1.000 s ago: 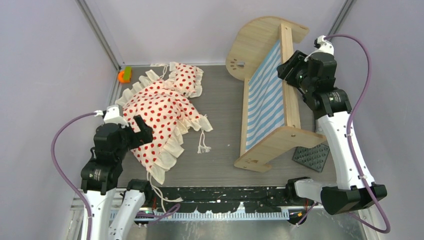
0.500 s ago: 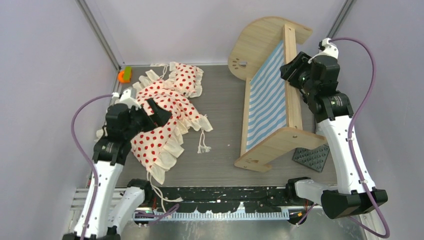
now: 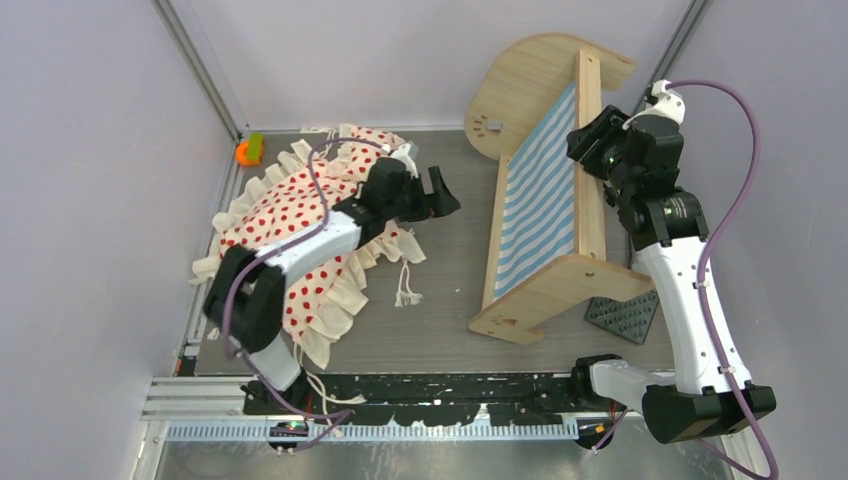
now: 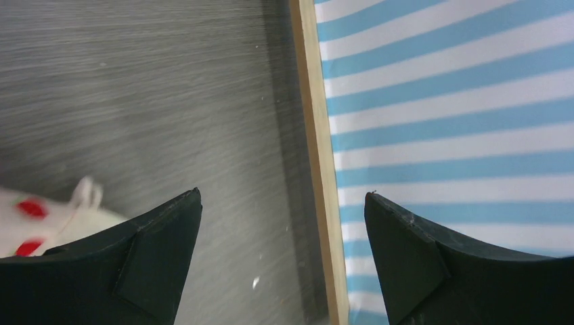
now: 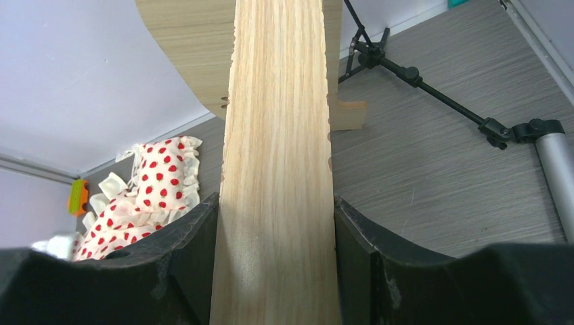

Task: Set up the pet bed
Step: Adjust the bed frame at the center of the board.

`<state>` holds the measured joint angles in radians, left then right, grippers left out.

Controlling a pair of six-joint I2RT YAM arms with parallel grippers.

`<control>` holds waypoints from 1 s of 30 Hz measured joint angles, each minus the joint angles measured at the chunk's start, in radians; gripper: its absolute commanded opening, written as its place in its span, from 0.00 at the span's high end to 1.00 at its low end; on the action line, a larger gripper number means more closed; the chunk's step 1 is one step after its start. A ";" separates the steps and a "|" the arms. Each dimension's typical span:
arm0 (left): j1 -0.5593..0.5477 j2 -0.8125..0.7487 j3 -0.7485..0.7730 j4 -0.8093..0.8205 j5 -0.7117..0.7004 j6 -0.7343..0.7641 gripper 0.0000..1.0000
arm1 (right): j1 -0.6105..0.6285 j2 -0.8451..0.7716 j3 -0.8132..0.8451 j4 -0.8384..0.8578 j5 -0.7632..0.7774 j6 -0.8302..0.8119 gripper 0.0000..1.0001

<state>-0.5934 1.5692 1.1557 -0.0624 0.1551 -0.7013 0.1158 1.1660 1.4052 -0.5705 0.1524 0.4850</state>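
The pet bed (image 3: 540, 200) stands tipped up on its side, its blue-white striped mattress facing left and its rounded end boards (image 3: 548, 288) on the table. My right gripper (image 3: 584, 150) is shut on the bed's upper side rail (image 5: 277, 135); both fingers (image 5: 193, 244) press against the wood. My left gripper (image 3: 446, 194) is open, reaching right over the table just short of the lower side rail (image 4: 317, 156). Nothing is between its fingers (image 4: 159, 250). The cream red-dotted bedding (image 3: 300, 225) and a matching pillow (image 3: 375, 152) lie crumpled at the left.
An orange and green object (image 3: 248, 150) sits in the far left corner. A dark studded mat (image 3: 625, 312) lies under the bed's near right end. A black tripod stand (image 5: 433, 88) is behind the bed. Walls close in left, right and back.
My left arm has swung from the bedding's left side across to the right, toward the bed. The right gripper has shifted the bed slightly further right.
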 measured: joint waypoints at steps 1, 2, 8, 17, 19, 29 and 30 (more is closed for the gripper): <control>-0.002 0.063 0.022 0.042 0.009 -0.012 0.09 | 0.000 -0.001 -0.002 0.002 0.000 0.000 0.95; -0.003 0.114 0.041 0.072 0.016 -0.025 0.09 | 0.000 -0.002 -0.003 0.003 0.000 0.000 0.95; -0.031 0.411 0.185 0.218 0.055 -0.084 0.11 | -0.001 -0.005 -0.010 0.013 0.002 0.003 0.95; -0.102 0.620 0.272 0.441 0.118 -0.214 0.21 | -0.002 -0.010 -0.014 0.016 0.002 0.003 0.95; -0.114 0.658 0.290 0.469 0.129 -0.241 0.25 | -0.002 -0.012 -0.015 0.016 0.003 0.003 0.95; -0.131 0.737 0.323 0.554 0.152 -0.333 0.65 | -0.002 -0.014 -0.016 0.017 0.003 0.003 0.95; -0.131 0.739 0.323 0.563 0.153 -0.342 0.69 | -0.002 -0.014 -0.017 0.018 0.003 0.003 0.95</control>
<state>-0.7242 2.3077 1.4788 0.5007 0.3080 -1.0435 0.1135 1.1515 1.3880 -0.5529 0.1551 0.4885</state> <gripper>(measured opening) 0.420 0.581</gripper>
